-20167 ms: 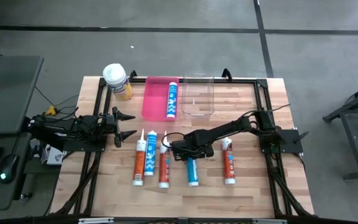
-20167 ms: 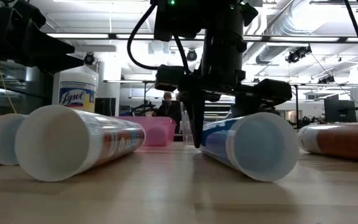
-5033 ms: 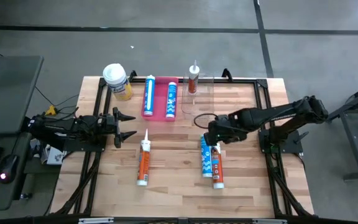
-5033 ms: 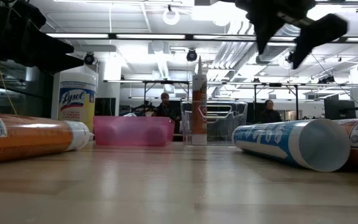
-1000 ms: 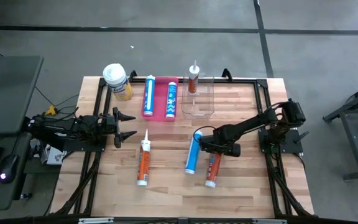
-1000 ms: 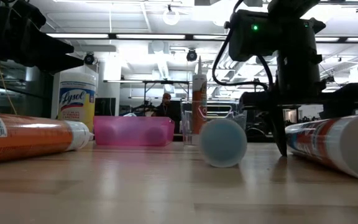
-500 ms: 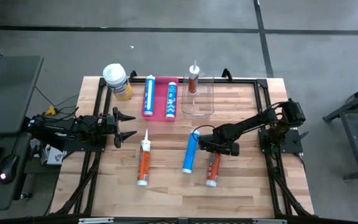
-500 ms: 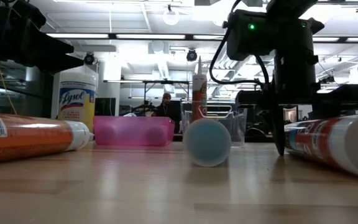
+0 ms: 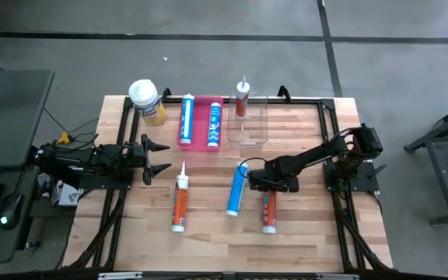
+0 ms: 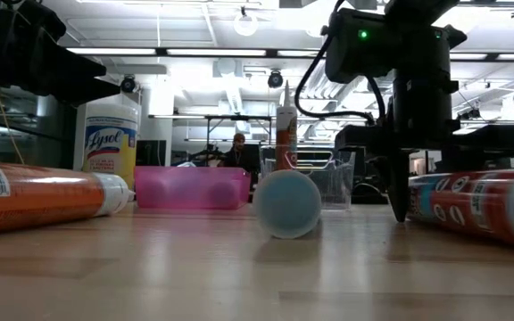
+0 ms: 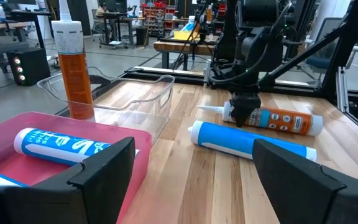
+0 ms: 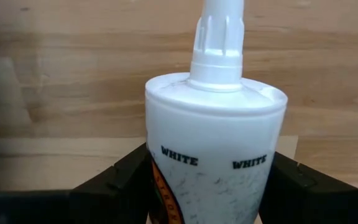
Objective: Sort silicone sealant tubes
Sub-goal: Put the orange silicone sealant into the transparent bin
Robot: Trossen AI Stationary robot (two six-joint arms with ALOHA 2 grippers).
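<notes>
Six sealant tubes are out on the wooden table (image 9: 309, 233). Down low over the middle of the table is the right gripper (image 9: 268, 185), with one dark finger (image 12: 120, 177) on each side of an orange tube (image 9: 268, 208) near its white nozzle end. The fingers sit close by the tube's sides, and they are squeezing it. This tube lies flat on the wood, its body stretching away from the gripper toward the near edge of the table. Just beside the gripper, on its left-arm side, lies a loose blue tube (image 9: 236, 190), a little slanted and not touching the gripper. Farther off on that same side lies another orange tube (image 9: 180, 207), flat on the wood, well apart from the gripper. Beyond the gripper, toward the far edge of the table, there is a clear bin (image 9: 248, 136) with a third orange tube (image 9: 242, 99) standing up in it. Next to that bin is a pink tray (image 9: 199, 142), with one blue tube (image 9: 214, 124) lying in it and one more blue tube (image 9: 185, 120) lying along its edge. A yellow jar (image 9: 148, 103) with a white lid stands at the far corner. The left gripper (image 9: 155, 158) waits at the left side of the table with its fingers spread wide and nothing in them.
</notes>
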